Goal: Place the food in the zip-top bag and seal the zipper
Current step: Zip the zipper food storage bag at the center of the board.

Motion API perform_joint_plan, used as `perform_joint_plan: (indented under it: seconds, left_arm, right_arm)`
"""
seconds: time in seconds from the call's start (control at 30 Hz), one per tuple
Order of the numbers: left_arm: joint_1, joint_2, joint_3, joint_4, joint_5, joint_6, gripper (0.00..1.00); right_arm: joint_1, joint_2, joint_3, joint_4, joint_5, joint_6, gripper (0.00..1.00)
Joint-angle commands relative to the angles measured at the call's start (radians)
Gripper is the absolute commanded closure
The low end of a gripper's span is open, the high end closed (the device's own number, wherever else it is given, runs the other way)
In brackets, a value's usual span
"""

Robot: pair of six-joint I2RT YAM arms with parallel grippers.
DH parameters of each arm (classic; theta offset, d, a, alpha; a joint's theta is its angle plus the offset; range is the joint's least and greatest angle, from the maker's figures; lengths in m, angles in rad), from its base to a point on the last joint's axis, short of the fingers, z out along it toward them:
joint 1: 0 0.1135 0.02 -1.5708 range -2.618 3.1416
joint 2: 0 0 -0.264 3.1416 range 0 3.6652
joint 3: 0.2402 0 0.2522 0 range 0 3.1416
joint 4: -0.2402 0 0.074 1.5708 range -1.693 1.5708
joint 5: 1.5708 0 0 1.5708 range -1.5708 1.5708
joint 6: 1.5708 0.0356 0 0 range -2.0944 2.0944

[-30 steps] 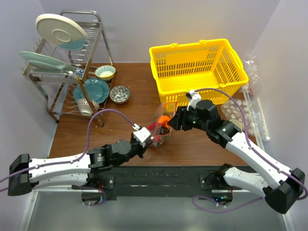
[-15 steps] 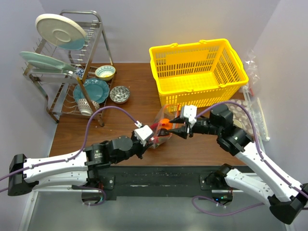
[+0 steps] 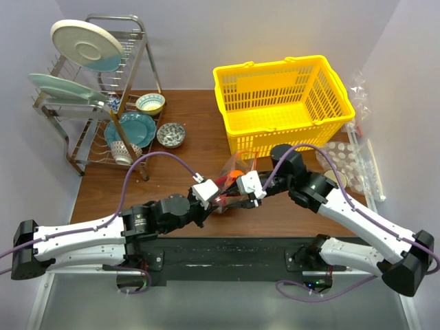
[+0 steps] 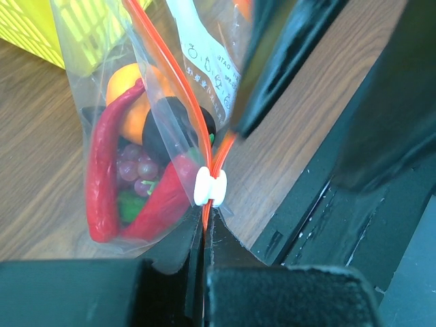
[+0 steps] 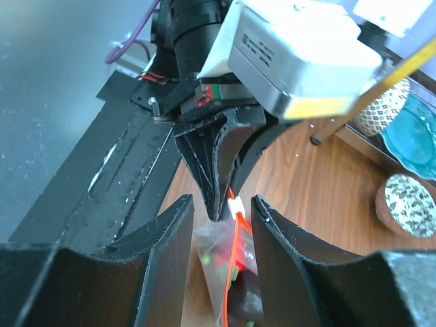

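The zip-top bag hangs upright over the table, and also shows from above. Inside it are an orange, dark red grapes, a dark round fruit, red peppers and a bit of green. The red-orange zipper carries a white slider. My left gripper is shut on the zipper's end, just below the slider. My right gripper is open and straddles the bag's mouth at the slider, with the jaws apart from it.
A yellow basket stands behind the bag. A dish rack with plates and two bowls are at the back left. Crinkled clear packaging lies at the right. The black front rail is just below the grippers.
My right arm has swung left and up to the bag, and its open jaws now sit around the bag's mouth by the slider. My left gripper keeps its hold.
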Motion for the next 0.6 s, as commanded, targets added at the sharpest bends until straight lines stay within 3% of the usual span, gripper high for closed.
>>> perform_joint_plan:
  seconds: [0.0,0.43,0.53,0.57]
  left_arm:
    - [-0.006,-0.001,0.046,0.059,0.012,-0.006,1.00]
    - [-0.006,-0.012,0.057,0.039,0.007,0.002,1.00]
    - [-0.006,-0.018,0.055,0.036,0.007,0.002,1.00]
    - [-0.006,-0.018,0.055,0.036,0.006,0.002,1.00]
  right_arm:
    - [0.043,0.053,0.078,-0.060,0.042,-0.106,0.57]
    - [0.068,0.167,0.112,-0.124,0.113,-0.179,0.59]
    - [0.067,0.182,0.121,-0.132,0.115,-0.185,0.71]
    - [0.067,0.188,0.131,-0.135,0.113,-0.185,0.84]
